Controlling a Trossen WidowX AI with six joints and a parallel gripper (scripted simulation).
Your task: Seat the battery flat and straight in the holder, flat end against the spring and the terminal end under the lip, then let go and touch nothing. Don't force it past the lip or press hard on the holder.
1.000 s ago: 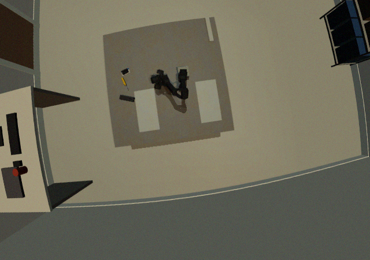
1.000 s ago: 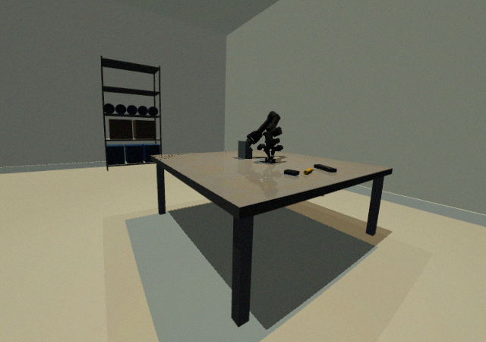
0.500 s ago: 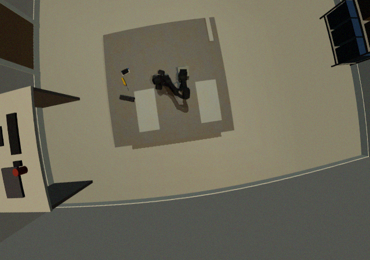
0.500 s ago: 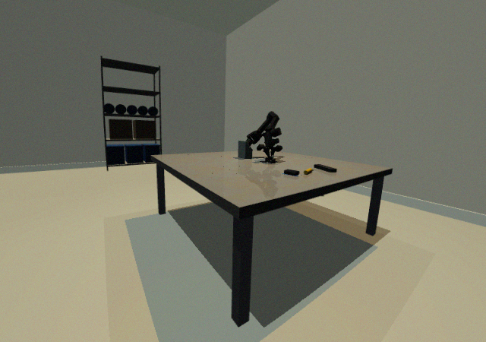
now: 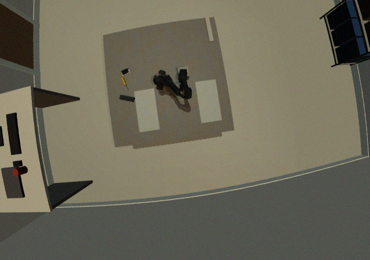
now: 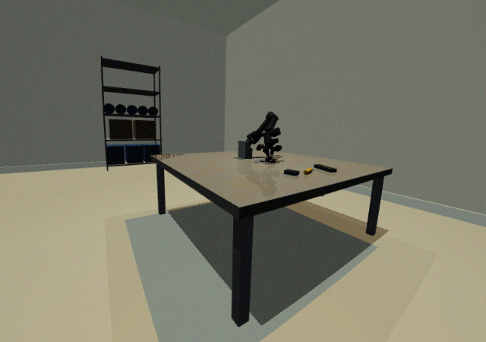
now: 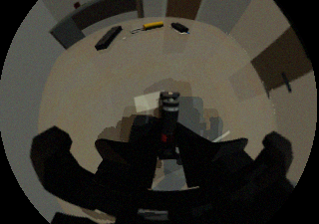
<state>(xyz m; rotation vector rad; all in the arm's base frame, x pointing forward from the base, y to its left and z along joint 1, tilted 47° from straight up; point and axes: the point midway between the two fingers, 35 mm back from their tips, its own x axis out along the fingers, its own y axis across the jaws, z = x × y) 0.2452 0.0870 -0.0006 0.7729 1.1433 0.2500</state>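
Observation:
My gripper [image 6: 270, 159] [image 7: 167, 124] points down low over the table and is shut on the battery. The battery [image 7: 169, 116] is a dark cylinder with pale rings near its far end; it runs away from the wrist camera between the fingers. A small red mark [image 7: 164, 137] shows between the fingers. The holder cannot be told apart from the dark shapes and shadows around the fingertips, so whether the battery touches it, the spring or the lip cannot be seen. In the top view the arm hides the fingertips.
The table [image 5: 149, 48] [image 6: 203, 173] also holds a long black block [image 5: 126, 97] [image 6: 325, 168] [image 7: 109, 38], a yellow-handled tool [image 5: 124, 81] [image 6: 307, 171] [image 7: 153, 25] and a small black object [image 5: 125, 71] [image 6: 291, 172] [image 7: 179, 28], all well away from my gripper. Pale rectangles lie nearer the arm.

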